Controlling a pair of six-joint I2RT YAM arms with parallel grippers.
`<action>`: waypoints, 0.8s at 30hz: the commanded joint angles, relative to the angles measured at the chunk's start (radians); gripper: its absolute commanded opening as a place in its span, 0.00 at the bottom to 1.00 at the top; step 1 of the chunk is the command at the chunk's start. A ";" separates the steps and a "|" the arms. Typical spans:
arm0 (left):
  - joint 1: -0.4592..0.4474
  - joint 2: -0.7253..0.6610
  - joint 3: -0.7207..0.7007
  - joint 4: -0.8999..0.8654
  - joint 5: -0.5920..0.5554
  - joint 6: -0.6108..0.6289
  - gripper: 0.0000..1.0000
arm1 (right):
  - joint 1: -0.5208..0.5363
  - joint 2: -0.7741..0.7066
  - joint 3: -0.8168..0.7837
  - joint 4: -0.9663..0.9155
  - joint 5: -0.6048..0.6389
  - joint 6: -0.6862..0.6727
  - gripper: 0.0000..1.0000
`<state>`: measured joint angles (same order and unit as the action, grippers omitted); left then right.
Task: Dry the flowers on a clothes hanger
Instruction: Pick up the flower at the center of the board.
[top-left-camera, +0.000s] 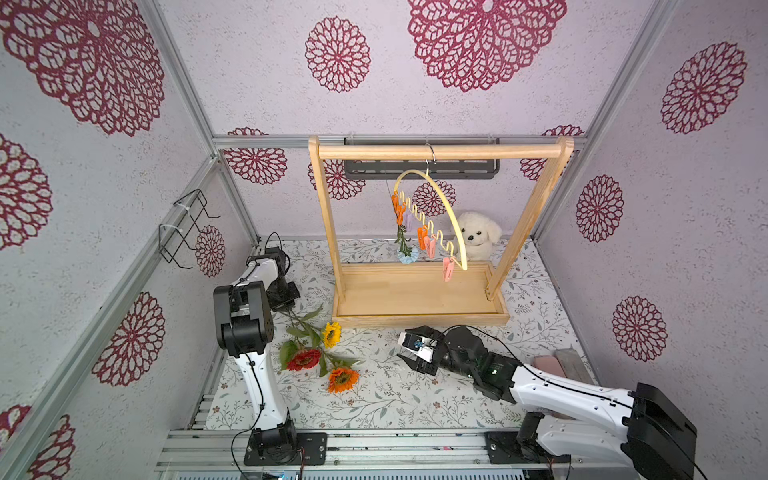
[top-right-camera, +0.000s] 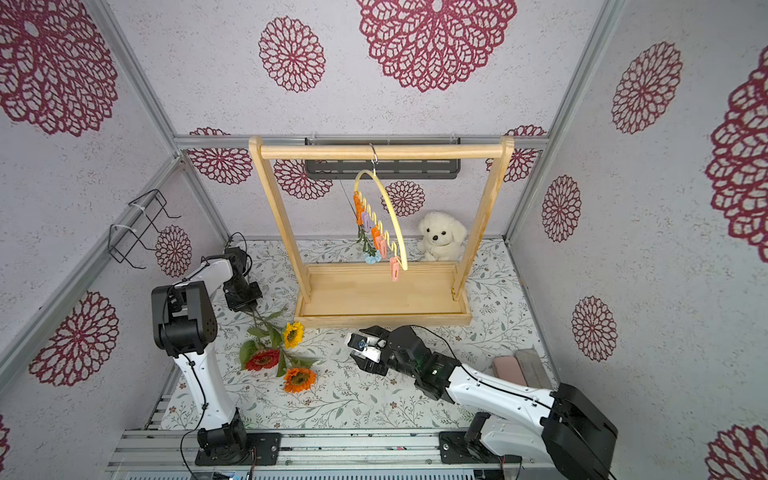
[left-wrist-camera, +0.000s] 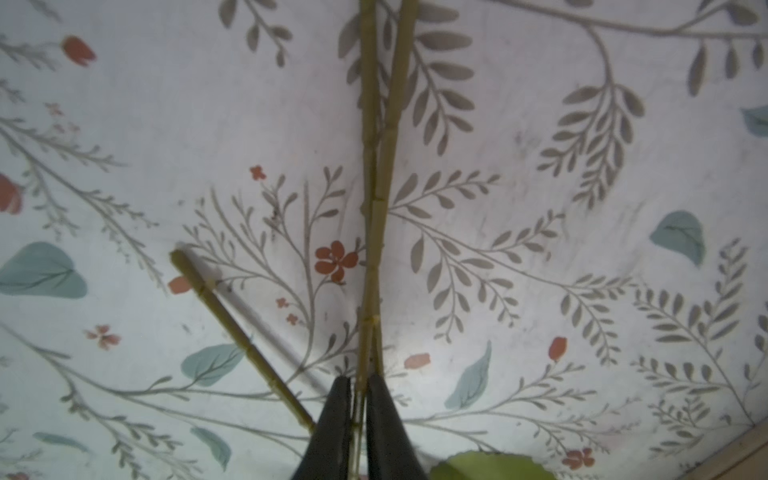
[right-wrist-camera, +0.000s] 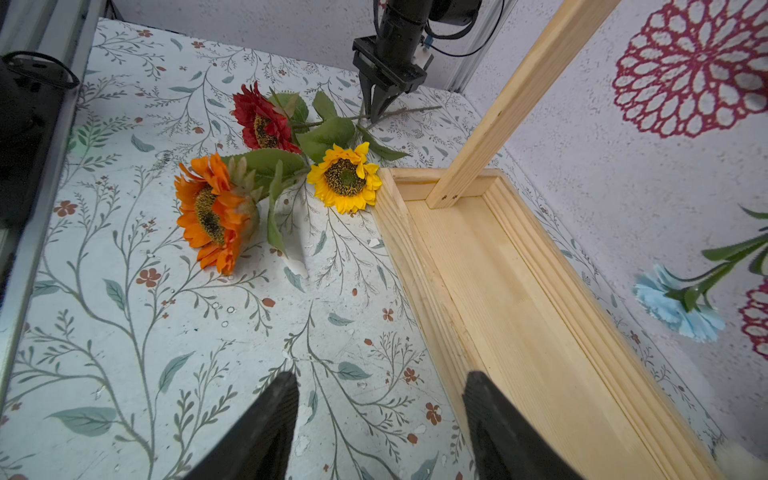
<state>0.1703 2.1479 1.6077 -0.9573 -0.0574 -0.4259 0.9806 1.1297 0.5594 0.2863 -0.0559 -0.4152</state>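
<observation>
1. The clothes hanger hangs by its metal hook from the top rail of the wooden rack, at the far middle of the table. The light-blue carnation hangs head down from the hanger's left end, with its bloom just above the far edge of the rack's base.
2. The other three flowers lie on the table, left of centre and just near-left of the rack's base. The yellow sunflower is closest to the base, the red bloom is left of it, and the orange bloom is nearest. Their stems run far-left.
3. The left gripper points down partway along the stems. Its fingers are closing on thin stems in the narrow gap between them, and another stem lies free beside them. I cannot tell which blooms these stems belong to. In both top views the gripper body hides this contact.
4. The right gripper hovers low by the near edge of the base, right of the flowers. Its fingers are spread with nothing between them.
5. Only the right wrist view shows the sunflower's petals against the near-left corner of the base. Only the top views show the clothespins and a white plush dog at the far right behind the rack.
</observation>
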 joint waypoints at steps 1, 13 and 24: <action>0.006 -0.003 0.021 -0.004 -0.013 0.011 0.10 | -0.004 -0.031 0.023 0.022 0.005 0.015 0.67; 0.005 -0.170 -0.011 -0.036 0.030 -0.038 0.06 | -0.004 -0.019 0.031 0.027 -0.003 0.021 0.67; 0.003 -0.374 -0.064 -0.020 0.173 -0.061 0.05 | -0.004 -0.003 0.059 0.024 -0.040 0.033 0.68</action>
<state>0.1711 1.8267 1.5745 -0.9874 0.0391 -0.4686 0.9806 1.1339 0.5617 0.2867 -0.0750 -0.4076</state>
